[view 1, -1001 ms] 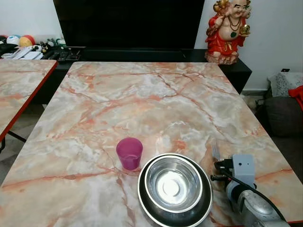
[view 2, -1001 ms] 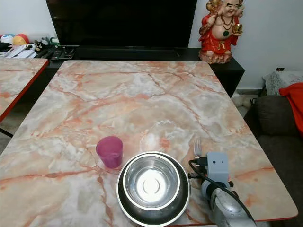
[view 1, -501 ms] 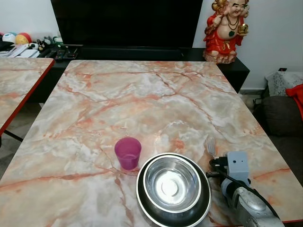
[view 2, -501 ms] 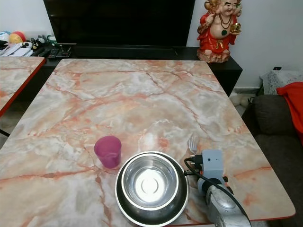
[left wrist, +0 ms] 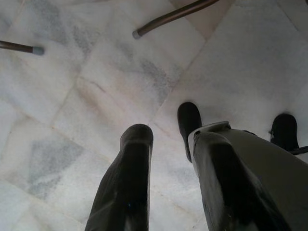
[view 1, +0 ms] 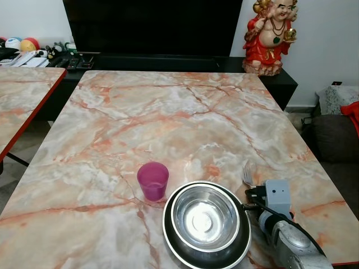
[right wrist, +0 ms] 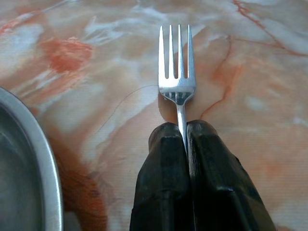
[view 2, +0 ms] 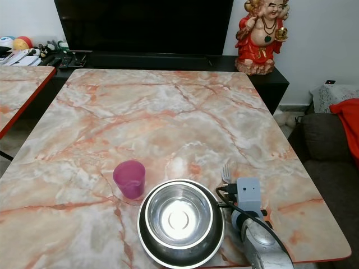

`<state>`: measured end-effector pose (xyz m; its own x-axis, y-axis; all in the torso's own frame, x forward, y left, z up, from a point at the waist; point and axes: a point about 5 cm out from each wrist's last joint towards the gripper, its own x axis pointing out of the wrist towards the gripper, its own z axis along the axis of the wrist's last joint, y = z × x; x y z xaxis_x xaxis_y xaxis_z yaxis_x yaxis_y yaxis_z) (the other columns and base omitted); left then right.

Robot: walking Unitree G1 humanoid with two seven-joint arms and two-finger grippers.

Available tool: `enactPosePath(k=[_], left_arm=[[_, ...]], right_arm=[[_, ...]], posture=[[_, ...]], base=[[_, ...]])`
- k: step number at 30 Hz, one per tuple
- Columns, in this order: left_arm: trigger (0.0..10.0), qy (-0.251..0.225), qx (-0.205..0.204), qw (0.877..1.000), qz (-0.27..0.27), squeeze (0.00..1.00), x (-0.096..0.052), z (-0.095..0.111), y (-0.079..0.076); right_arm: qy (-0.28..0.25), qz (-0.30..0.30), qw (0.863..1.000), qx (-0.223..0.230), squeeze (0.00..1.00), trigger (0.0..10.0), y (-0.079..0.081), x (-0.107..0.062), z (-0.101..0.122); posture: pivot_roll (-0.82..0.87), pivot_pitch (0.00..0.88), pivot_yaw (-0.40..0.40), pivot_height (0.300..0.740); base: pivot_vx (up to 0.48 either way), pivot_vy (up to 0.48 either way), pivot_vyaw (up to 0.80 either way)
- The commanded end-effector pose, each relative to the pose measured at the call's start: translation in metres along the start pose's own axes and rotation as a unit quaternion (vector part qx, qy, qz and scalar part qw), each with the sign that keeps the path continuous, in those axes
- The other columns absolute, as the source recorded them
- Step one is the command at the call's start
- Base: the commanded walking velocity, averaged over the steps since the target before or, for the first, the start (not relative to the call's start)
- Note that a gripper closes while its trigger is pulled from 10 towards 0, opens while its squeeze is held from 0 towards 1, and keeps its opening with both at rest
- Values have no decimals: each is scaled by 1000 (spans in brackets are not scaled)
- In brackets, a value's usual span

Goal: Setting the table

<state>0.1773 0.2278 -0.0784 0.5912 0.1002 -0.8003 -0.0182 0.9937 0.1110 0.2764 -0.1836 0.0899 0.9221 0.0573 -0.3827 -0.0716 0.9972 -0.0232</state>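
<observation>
A silver fork (right wrist: 177, 82) is clamped by its handle between the two black fingers of my right gripper (right wrist: 184, 132), tines pointing away over the marble table (view 1: 168, 117). In the head views the fork (view 1: 247, 172) lies low just right of the steel bowl (view 1: 205, 216), which sits inside a wider dark plate (view 1: 174, 242). A pink cup (view 1: 153, 181) stands upright to the left of the bowl. My left gripper (left wrist: 166, 134) hangs idle over a white tiled floor, fingers apart with nothing between them.
A red figurine (view 1: 270, 36) stands on the black TV bench (view 1: 168, 61) behind the table. A second marble table (view 1: 22, 101) is at the left. A dark sofa (view 1: 336, 140) is at the right. Thin table legs (left wrist: 173, 17) cross the floor.
My right gripper with the fork has shifted slightly left, closer to the bowl's rim. The camera swayed a little; cup and bowl stay put.
</observation>
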Motion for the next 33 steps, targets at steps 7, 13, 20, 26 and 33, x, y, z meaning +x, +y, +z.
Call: enactPosePath(k=[7,13,20,26,33], left_arm=[[10000,24,7,1000,-1,0,-4,-14,5],[10000,29,7,1000,-1,0,-5,-19,9],[10000,32,7,999,0,0,-7,-22,13],[10000,35,7,999,1,0,-8,-26,17],[10000,35,8,999,3,0,-8,-25,19]], right_arm=[[25,-9,1000,3,0,10000,0,-4,-9],[33,-20,999,3,0,10000,-2,-8,-9],[40,-25,999,4,0,10000,-4,-10,-10],[46,-25,999,7,200,10000,-4,-12,-12],[52,-19,998,8,204,10000,0,-11,-14]], posture=[[-83,119,-37,740],[-85,119,-41,740],[-85,117,-44,740],[-87,119,-42,740],[-84,121,-42,740]], base=[[0,0,0],[0,0,0],[0,0,0],[0,0,0],[0,0,0]])
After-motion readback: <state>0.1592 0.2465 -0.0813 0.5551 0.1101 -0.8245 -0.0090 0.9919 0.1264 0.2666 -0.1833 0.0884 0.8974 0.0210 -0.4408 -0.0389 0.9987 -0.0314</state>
